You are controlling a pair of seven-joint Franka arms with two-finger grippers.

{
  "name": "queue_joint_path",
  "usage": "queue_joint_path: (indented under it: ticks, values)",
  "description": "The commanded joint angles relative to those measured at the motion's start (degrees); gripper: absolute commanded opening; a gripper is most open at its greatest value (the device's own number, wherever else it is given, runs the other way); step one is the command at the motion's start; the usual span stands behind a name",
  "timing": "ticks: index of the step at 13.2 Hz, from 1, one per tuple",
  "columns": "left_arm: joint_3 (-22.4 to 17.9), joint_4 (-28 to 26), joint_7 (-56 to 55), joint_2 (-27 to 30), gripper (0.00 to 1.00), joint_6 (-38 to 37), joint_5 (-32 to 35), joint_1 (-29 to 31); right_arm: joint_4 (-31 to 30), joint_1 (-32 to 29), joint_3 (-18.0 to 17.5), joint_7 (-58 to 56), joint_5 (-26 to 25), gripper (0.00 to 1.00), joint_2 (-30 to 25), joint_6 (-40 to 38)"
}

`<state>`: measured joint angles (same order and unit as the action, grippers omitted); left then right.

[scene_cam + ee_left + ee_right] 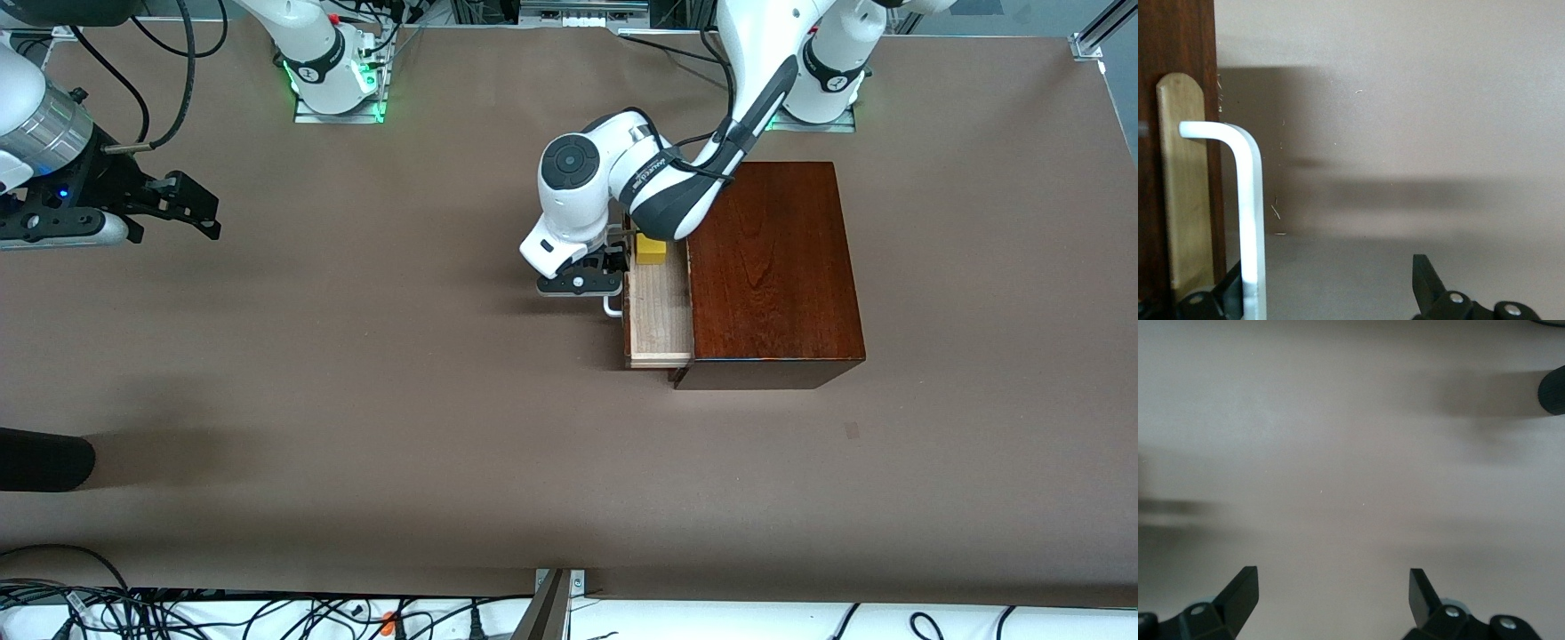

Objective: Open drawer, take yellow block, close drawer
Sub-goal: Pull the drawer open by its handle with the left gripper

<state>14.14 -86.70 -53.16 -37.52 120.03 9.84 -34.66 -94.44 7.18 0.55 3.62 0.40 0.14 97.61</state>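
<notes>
1. Front view shows the wooden box [773, 267] on the table [400, 427], toward the left arm's end and close to the edge where the robot bases stand.
2. Its drawer [660, 316] is pulled out part of the way toward the right arm's end of the table, and the pale wood inside is visible.
3. The yellow block [651, 250] sits in the drawer, near the middle of its width, partly covered by the left arm.
4. The left gripper [594, 269] is low beside the drawer front, at the white handle [612, 308].
5. Left wrist view shows the white handle [1248, 220] just inside 1 finger of the left gripper [1328, 293]; the 2 fingers [1426, 280] stand wide apart and do not squeeze the bar.
6. The right gripper [182, 206] waits in the air over the bare table, near the corner at the right arm's end by the bases.
7. Right wrist view shows the 2 fingers [1241, 590] of the right gripper [1331, 593] spread apart, with only the table [1338, 453] between them.
</notes>
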Motion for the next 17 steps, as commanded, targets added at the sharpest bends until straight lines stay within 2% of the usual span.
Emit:
queue_joint_path:
  ticks: [1,7,9,11,14,16,17]
  values:
    - [0.8,5.8,-1.9,-4.8,1.0,3.8,-2.3,-2.3,0.7,-0.1,0.1,-0.1,-0.1,1.0,0.1,-0.3]
    - [0.4,5.8,-1.4,-2.3,1.0,2.8,-2.1,-1.0,0.7,-0.1,0.3,-0.1,-0.1,1.0,0.2,-0.3]
    - [0.3,5.9,-1.4,-0.3,1.0,-2.0,-1.8,-0.8,0.7,-0.1,0.3,-0.1,-0.1,1.0,0.2,-0.3]
    - [0.2,5.9,-0.8,4.6,1.0,-7.2,-1.3,0.6,0.7,-0.2,0.3,0.0,-0.1,1.0,0.2,-0.2]
    - [0.3,5.9,6.2,11.7,1.0,-17.6,-1.6,4.8,0.7,-0.4,0.4,-0.1,-0.4,1.0,1.3,0.6]
    - [0.1,5.9,14.2,16.8,1.0,-21.1,-1.3,10.4,0.9,-0.2,0.3,-0.1,-0.2,1.0,3.2,0.9]
    - [0.5,5.8,18.7,19.0,1.0,-23.2,-2.0,15.0,0.9,-0.2,0.3,0.0,0.5,1.0,4.8,0.9]
